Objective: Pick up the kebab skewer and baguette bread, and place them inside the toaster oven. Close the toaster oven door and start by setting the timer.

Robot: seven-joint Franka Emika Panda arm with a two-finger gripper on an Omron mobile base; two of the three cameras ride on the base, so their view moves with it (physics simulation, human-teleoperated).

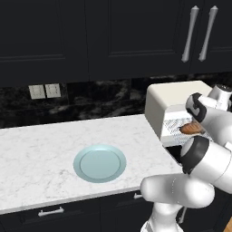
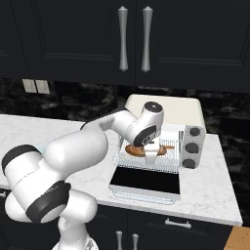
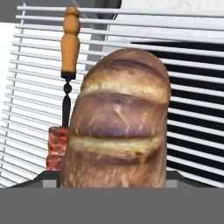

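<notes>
counter: white marble worktop (image 1: 41, 145) under dark cabinets, running from the left edge to the toaster oven at its right end.
toaster oven (image 2: 168, 110): cream box near the counter's right end, grey knobs down its right side.
toaster oven door (image 2: 145, 183): dropped flat toward the counter's front edge, dark glass up.
wire rack (image 3: 192, 109): inside the oven, carrying both foods.
plate (image 1: 99, 163): pale blue, near the counter's front edge, left of the oven.
baguette bread (image 3: 118, 127): lying on the rack, between the fingers.
kebab skewer (image 3: 65, 96): on the rack just beside the bread, wooden handle pointing right, toward the knobs.
gripper (image 2: 151, 152): at the oven mouth, jaws set wide either side of the bread; grip or release, cannot tell.
</notes>
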